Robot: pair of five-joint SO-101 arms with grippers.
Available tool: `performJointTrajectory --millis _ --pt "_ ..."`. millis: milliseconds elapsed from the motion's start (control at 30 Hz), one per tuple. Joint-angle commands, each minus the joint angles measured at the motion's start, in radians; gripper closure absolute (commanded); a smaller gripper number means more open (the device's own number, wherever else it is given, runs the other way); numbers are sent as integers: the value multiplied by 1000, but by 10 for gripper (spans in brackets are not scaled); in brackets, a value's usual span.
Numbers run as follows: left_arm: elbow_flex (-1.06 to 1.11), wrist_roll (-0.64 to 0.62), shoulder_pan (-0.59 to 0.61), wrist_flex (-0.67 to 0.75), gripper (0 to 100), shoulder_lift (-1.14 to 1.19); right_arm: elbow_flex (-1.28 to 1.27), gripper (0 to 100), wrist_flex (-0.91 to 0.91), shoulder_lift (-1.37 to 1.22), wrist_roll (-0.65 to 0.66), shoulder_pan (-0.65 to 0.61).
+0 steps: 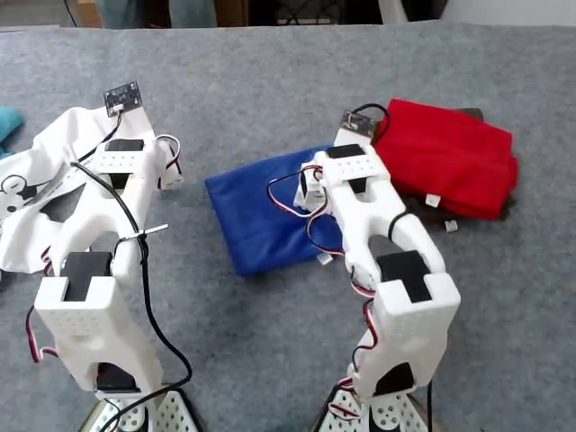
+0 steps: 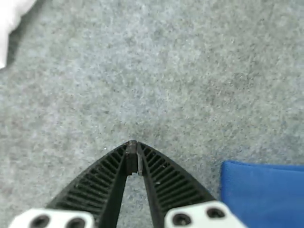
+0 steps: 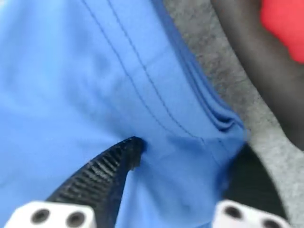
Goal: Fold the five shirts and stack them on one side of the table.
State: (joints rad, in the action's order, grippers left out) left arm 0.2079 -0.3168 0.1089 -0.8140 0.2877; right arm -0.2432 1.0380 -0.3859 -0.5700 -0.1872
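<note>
Beneath the spread right hand (image 3: 185,161), the blue shirt (image 3: 95,71) looks soft, light and floppy, best pinched at its layered edge; the left hand (image 2: 133,154) is closed, empty.

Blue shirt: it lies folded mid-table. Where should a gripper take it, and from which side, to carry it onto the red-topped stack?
Probably the blue shirt is best taken at its layered edge, the one facing the red shirt. The folds lie stacked there with bare table alongside, so a low approach from that side could slip one finger under all the layers at once.
</note>
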Motion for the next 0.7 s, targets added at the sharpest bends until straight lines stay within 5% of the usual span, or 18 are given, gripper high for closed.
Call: performJointTrajectory --millis 0,433,667 --pt "-48 -2 8 15 971 -9 10 920 0 -44 54 -14" --pt "-48 -2 10 15 971 -11 357 984 307 -44 170 -6" --pt "-48 -2 10 17 971 -11 631 984 448 -50 397 25"
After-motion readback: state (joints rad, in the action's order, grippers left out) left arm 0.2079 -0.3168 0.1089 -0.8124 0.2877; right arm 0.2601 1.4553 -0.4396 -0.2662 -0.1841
